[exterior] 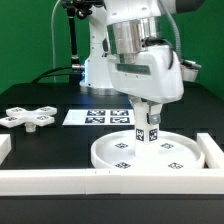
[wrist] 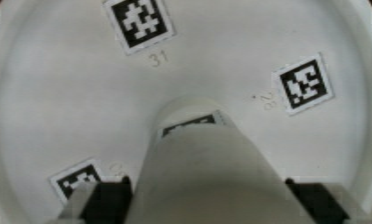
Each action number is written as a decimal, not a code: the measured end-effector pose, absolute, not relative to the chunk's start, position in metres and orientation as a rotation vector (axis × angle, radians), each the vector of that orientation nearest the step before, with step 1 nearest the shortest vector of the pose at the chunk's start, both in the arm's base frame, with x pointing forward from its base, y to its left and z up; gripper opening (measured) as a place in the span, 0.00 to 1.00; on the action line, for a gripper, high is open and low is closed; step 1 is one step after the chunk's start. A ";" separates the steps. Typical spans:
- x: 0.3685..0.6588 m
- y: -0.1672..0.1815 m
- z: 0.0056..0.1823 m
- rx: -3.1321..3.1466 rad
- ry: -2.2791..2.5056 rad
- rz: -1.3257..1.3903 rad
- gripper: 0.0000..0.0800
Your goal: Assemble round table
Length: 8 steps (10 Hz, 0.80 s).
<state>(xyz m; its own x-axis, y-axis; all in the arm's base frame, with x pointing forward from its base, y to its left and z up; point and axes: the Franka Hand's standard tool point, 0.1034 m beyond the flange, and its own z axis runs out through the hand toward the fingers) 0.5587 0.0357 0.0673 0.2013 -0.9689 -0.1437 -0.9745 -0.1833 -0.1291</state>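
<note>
1. Where the exterior view takes in the whole scene, the biggest thing is the black surface (exterior: pixel 40 150), which carries all the loose parts.
2. The white arm (exterior: pixel 140 45) reaches down from the back of the scene, on the exterior view's right half, with its wrist right above the disc.
3. White rails (exterior: pixel 45 180) run along the front edge of the surface and turn up the exterior view's right side, where they stand close beside the disc.
4. The disc (exterior: pixel 175 152) of the round table lies flat with its rim up, in the corner made by the rails, on the exterior view's right. In the wrist view the disc (wrist: pixel 58 90) fills almost the whole picture.
5. The marker board (exterior: pixel 100 117) lies flat behind the disc, near the middle of the surface.
6. The cross-shaped base (exterior: pixel 28 117) lies flat on the exterior view's left, well apart from the disc and beside the marker board.
7. The leg (exterior: pixel 148 132) stands upright over the middle of the disc. Seen from the wrist, the leg (wrist: pixel 204 160) points straight down at the disc. Whether its lower end is seated there I cannot tell.
8. The claw (exterior: pixel 148 118) is clamped on the upper part of the leg. In the wrist view the claw (wrist: pixel 204 200) has its dark fingers (wrist: pixel 105 200) pressed against both sides of the leg.
9. Small black-and-white square tags (wrist: pixel 140 22) sit on the floor of the disc around the leg.
</note>
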 end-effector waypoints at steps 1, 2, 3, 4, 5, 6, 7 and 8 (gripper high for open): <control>0.559 0.035 0.067 -2.189 1.955 0.063 0.51; 0.560 0.036 0.067 -2.105 2.033 0.082 0.51; 0.560 0.036 0.067 -2.067 2.070 0.095 0.51; 0.560 0.037 0.067 -2.031 2.102 0.101 0.51; 0.560 0.038 0.067 -1.934 2.183 0.121 0.51; 0.560 0.039 0.067 -1.850 2.249 0.138 0.51; 0.561 0.039 0.067 -1.760 2.312 0.148 0.51; 0.561 0.034 0.067 -1.545 2.431 0.148 0.51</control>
<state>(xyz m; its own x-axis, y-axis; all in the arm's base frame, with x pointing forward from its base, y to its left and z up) 0.5608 0.0345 0.0667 -0.4028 -0.8750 -0.2686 -0.9011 0.4305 -0.0511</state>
